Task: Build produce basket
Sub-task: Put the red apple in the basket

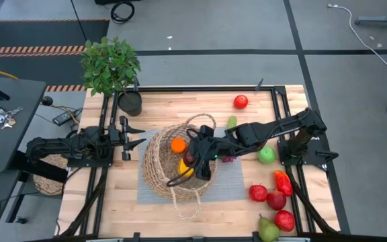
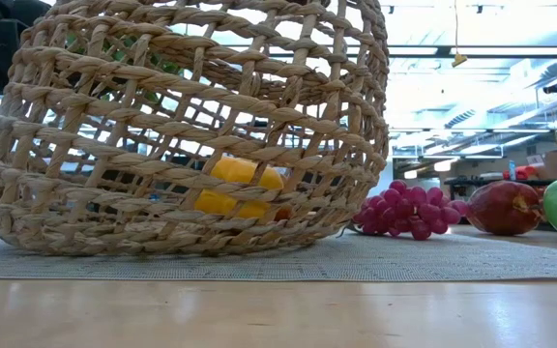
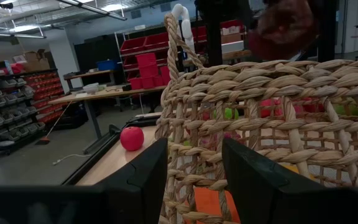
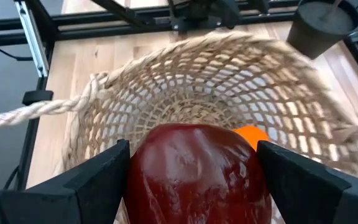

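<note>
We see the basket (image 1: 170, 168) at the counter's (image 1: 113, 202) centre on a grey mat (image 1: 237, 181), holding an orange (image 1: 178, 144) and a yellow pepper (image 2: 235, 187). Above its rim the right pincer (image 4: 191, 180) grips a dark red fruit (image 4: 197, 171), perhaps an apple. Grapes (image 2: 404, 211) lie at the basket's 3 o'clock. The left pincer (image 1: 132, 134), partly open, waits at its 9 o'clock.

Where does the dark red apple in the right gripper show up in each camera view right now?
High view: dark red apple over the basket, centre of picture.
Low view: not in it.
Left wrist view: blurred dark red shape at top right, above the weave.
Right wrist view: fills the bottom centre, between the right gripper fingers.
Shared landmark: the basket.
</note>
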Motion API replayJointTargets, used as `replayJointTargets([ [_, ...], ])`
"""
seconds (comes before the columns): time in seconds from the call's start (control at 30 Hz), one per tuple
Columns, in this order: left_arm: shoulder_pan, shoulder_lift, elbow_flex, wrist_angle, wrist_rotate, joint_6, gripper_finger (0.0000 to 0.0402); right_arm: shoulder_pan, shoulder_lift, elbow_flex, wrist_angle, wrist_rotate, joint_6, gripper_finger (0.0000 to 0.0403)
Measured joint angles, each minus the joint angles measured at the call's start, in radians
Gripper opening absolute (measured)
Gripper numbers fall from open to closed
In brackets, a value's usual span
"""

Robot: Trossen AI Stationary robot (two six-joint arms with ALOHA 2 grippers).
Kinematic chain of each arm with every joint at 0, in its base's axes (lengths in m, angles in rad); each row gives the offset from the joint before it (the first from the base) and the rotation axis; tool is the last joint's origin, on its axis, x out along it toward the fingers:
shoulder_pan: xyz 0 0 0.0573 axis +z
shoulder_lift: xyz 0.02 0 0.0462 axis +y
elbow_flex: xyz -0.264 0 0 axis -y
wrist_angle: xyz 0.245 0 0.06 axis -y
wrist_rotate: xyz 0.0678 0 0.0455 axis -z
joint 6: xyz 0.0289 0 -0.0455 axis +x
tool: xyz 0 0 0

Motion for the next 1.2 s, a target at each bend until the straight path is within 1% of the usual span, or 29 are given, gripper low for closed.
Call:
replayJointTargets([
  [0.1, 0.0, 0.0, 0.0, 0.0, 0.0, 0.0, 0.016, 0.008, 0.002, -0.052, 0.058, 0.004, 0.001, 0.0348],
  [0.17, 0.0, 0.0, 0.0, 0.0, 0.0, 0.0, 0.016, 0.011, 0.0, -0.106, 0.127, -0.011, 0.005, 0.0348],
  [0.47, 0.0, 0.0, 0.0, 0.0, 0.0, 0.0, 0.016, 0.016, 0.002, -0.323, 0.29, -0.048, 0.098, 0.0348],
  [0.57, 0.0, 0.0, 0.0, 0.0, 0.0, 0.0, 0.016, 0.011, 0.001, -0.385, 0.374, -0.054, 0.106, 0.0348],
  [0.67, 0.0, 0.0, 0.0, 0.0, 0.0, 0.0, 0.016, 0.009, 0.002, -0.44, 0.416, -0.061, 0.107, 0.0348],
  [0.8, 0.0, 0.0, 0.0, 0.0, 0.0, 0.0, 0.016, 0.01, 0.002, -0.466, 0.431, -0.065, 0.105, 0.0348],
  [0.9, 0.0, 0.0, 0.0, 0.0, 0.0, 0.0, 0.016, 0.006, 0.002, -0.468, 0.432, -0.098, 0.086, 0.0352],
  [1.13, 0.0, 0.0, 0.0, 0.0, 0.0, 0.0, 0.016, -0.003, 0.002, -0.468, 0.428, -0.12, 0.104, 0.0394],
  [1.2, 0.0, 0.0, 0.0, 0.0, 0.0, 0.0, 0.016, -0.002, 0.002, -0.456, 0.405, -0.117, 0.097, 0.0397],
])
